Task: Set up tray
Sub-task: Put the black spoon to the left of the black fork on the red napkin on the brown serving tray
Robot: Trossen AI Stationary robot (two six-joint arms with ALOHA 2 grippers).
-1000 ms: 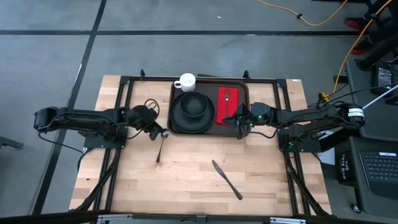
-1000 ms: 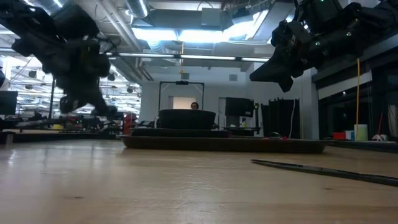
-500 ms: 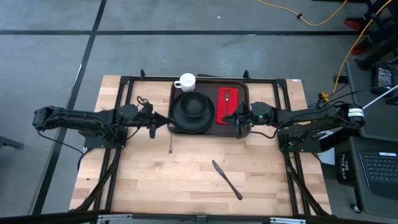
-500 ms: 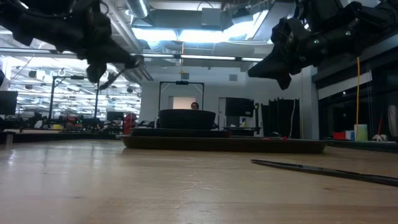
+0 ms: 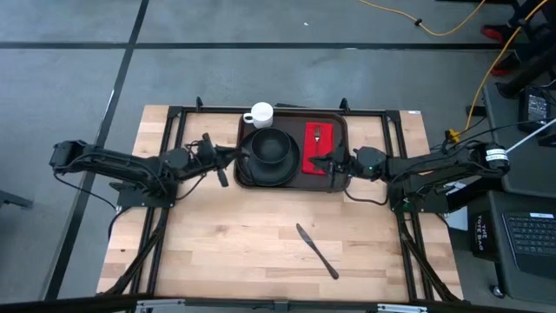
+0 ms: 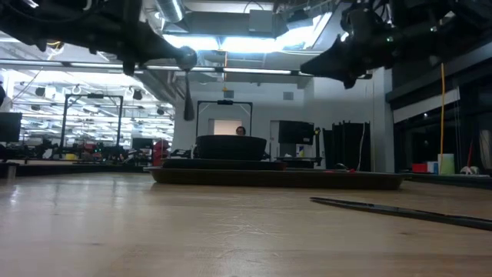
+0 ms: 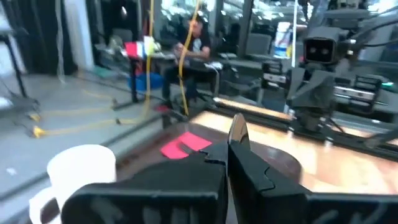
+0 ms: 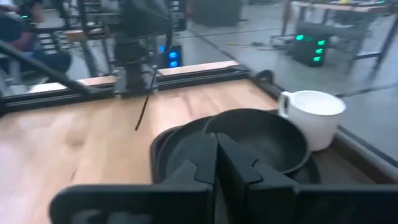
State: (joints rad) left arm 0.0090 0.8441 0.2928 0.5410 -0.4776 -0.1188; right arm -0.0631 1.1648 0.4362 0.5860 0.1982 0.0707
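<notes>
**Spoon being carried to the tray while the knife waits**

The tray (image 5: 340,178) is sitting at the far middle of the table (image 5: 261,252), holding a black plate (image 5: 245,174) with a black bowl (image 5: 271,148) stacked on it, a red napkin (image 5: 318,156) with a fork (image 5: 318,133) lying on top, and a white mug (image 5: 259,114) at its far left corner.

The left gripper (image 5: 219,165) is hanging just beside the tray's left edge, clenched on a spoon (image 6: 187,96); in the low view the spoon is dangling bowl-up from the closed fingers, well above the wood, probably so it clears the rim on the way in.

The right gripper (image 5: 334,163) is hovering over the napkin's near end, fingers pressed together and holding nothing visible.

A knife (image 5: 316,250) is lying alone on the table nearer the front, apparently the piece left to fetch.
</notes>
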